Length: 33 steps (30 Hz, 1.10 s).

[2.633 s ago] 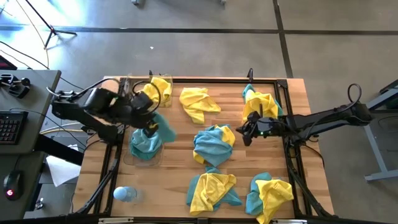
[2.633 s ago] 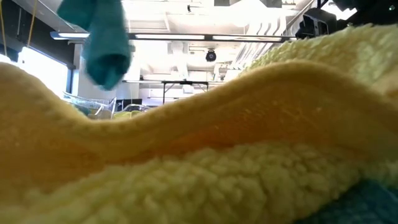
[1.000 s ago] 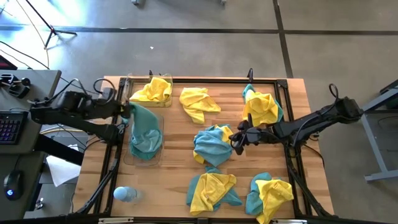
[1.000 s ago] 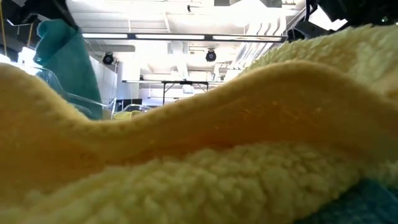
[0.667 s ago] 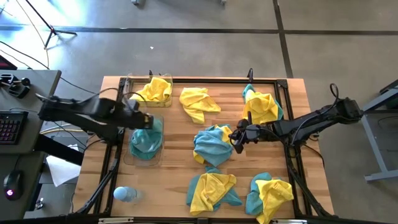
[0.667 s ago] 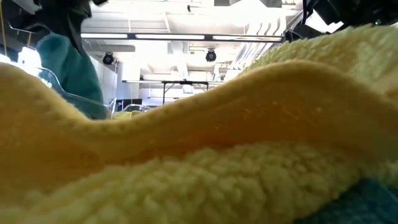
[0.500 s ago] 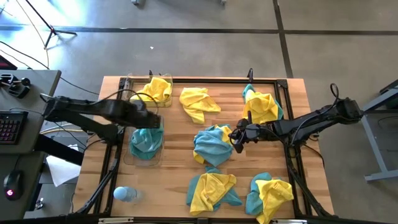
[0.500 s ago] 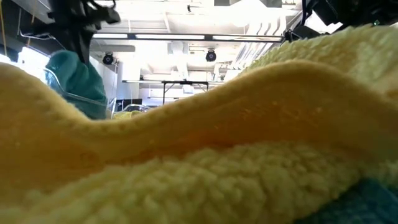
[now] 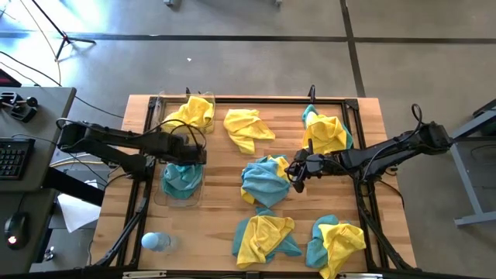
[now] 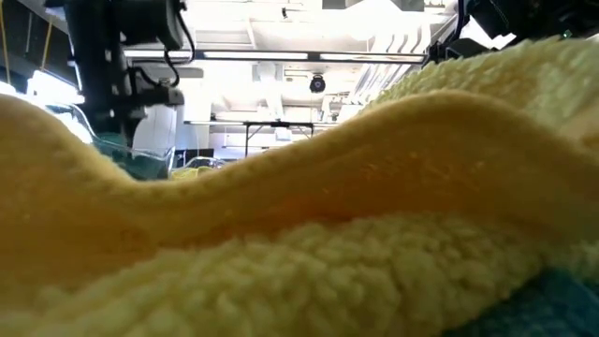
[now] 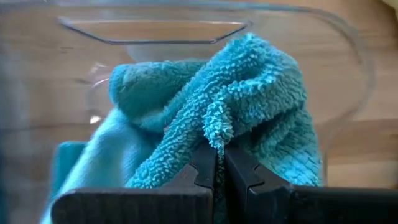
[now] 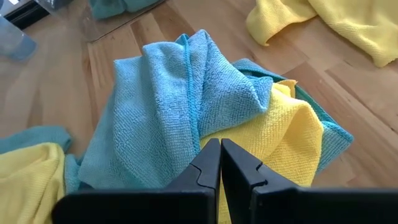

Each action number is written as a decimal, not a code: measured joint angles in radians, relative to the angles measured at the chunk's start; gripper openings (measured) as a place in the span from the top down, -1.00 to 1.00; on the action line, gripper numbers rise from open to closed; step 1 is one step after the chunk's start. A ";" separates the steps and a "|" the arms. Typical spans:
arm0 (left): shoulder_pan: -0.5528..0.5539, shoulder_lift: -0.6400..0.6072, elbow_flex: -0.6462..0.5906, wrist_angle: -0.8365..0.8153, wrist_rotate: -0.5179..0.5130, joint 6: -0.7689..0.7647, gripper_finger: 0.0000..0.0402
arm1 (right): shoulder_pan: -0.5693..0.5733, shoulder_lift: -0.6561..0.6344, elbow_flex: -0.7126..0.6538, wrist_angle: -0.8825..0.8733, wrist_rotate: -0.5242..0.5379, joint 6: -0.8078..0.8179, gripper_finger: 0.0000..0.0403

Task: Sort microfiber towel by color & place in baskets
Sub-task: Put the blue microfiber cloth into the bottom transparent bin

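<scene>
My left gripper stands over the near clear basket and is shut on a teal towel bunched inside it. In the low view the left arm reaches down behind the big yellow towel that fills the foreground. The far basket holds a yellow towel. My right gripper is shut, low at the right edge of the middle teal-and-yellow pile. I cannot tell whether it touches that pile. My left gripper pinches a raised fold of the teal towel between its two fingers, coming from above and pointing down. The towel is bunched up around the fingers, and its lower part lies inside the near basket.
A loose yellow towel lies far centre and a teal-and-yellow heap far right. Two more mixed heaps sit near the front edge. A pale blue bottle stands at the near left. A black metal frame rims the table.
My left gripper went down over the near basket, still shut on the teal towel. The towel, which hung from the gripper a second ago, now lies bunched inside the basket. The right arm moved slightly left and down.
</scene>
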 joint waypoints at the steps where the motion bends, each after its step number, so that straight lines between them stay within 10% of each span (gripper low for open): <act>1: 0.000 -0.003 -0.021 0.034 -0.002 -0.002 1.00 | 0.000 0.000 0.000 0.000 0.000 -0.006 0.96; 23: 0.006 0.003 -0.123 0.153 -0.021 -0.061 0.59 | 0.000 0.000 0.000 0.000 -0.084 -0.065 0.96; 33: 0.042 0.003 0.021 -0.027 0.012 0.086 0.54 | 0.000 0.000 0.000 0.000 -0.026 0.105 0.96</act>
